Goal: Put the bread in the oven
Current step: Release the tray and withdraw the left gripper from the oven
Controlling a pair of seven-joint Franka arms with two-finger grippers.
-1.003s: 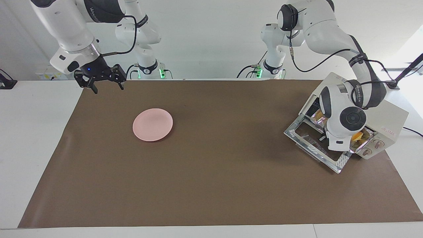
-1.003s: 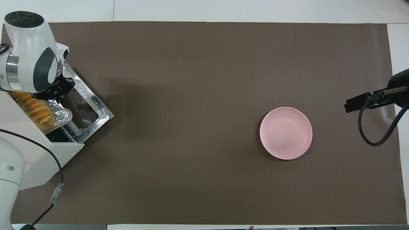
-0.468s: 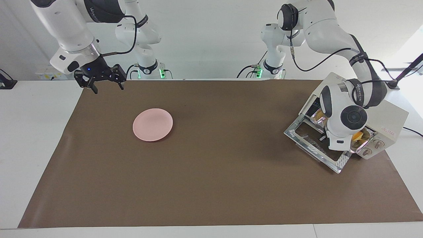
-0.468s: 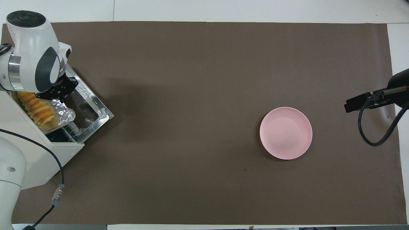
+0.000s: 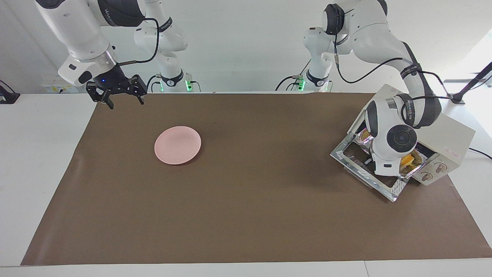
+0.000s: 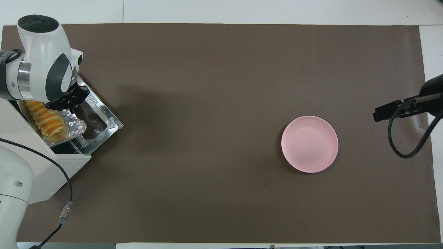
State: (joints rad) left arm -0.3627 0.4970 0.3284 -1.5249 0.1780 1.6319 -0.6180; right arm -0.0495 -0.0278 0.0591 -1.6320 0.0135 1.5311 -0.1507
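The cream-white oven (image 6: pixel 20 145) (image 5: pixel 453 138) stands at the left arm's end of the table, its glass door (image 6: pixel 100 117) (image 5: pixel 365 173) dropped open. The ridged golden bread (image 6: pixel 45 117) (image 5: pixel 407 159) lies in a crinkled foil tray (image 6: pixel 74 124) (image 5: pixel 363 136) that rests on the wire rack at the oven's mouth, partly sticking out over the door. My left gripper (image 6: pixel 67 103) is shut on the tray's rim; in the facing view the white wrist hides it. My right gripper (image 5: pixel 122 100) (image 6: pixel 379 114) hangs open and empty over the mat's edge at the right arm's end.
A round pink plate (image 5: pixel 177 145) (image 6: pixel 309 144) lies bare on the brown mat (image 5: pixel 246 215), toward the right arm's end. A black cable runs from the oven's back off the table's edge.
My left gripper has drawn away from the oven's inside toward the open door, and the foil tray with the bread has slid out with it. The right arm has not moved.
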